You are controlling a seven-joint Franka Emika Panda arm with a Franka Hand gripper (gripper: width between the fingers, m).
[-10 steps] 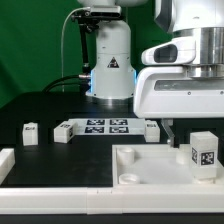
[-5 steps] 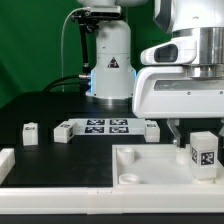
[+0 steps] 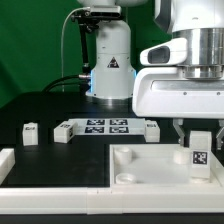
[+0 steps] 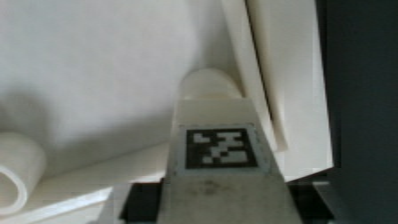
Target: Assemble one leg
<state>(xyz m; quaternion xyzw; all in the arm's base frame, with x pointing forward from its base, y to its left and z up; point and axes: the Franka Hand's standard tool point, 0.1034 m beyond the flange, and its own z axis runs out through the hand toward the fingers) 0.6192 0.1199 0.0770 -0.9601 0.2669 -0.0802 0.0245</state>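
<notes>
My gripper (image 3: 198, 134) is shut on a leg (image 3: 201, 152), a stubby white post with a black-and-white marker on its face. It holds the leg upright on the right end of the large white tabletop (image 3: 150, 160), just inside the raised rim. The leg's lower end rests on the tabletop. In the wrist view the leg (image 4: 219, 130) runs out from between the two dark fingers (image 4: 150, 200) of the gripper (image 4: 219, 205), with the white tabletop (image 4: 89, 60) and its rim (image 4: 276, 60) behind it.
Three more small white legs lie on the black table: one at the exterior view's left (image 3: 30, 131), one (image 3: 64, 130) and one (image 3: 151, 130) at either end of the marker board (image 3: 105, 126). The robot base (image 3: 110, 60) stands behind. A white block (image 3: 5, 160) sits at the left edge.
The gripper has turned and closed on the leg, which now looks narrower. The white tabletop has shifted slightly left; the other parts on the table have not moved.
</notes>
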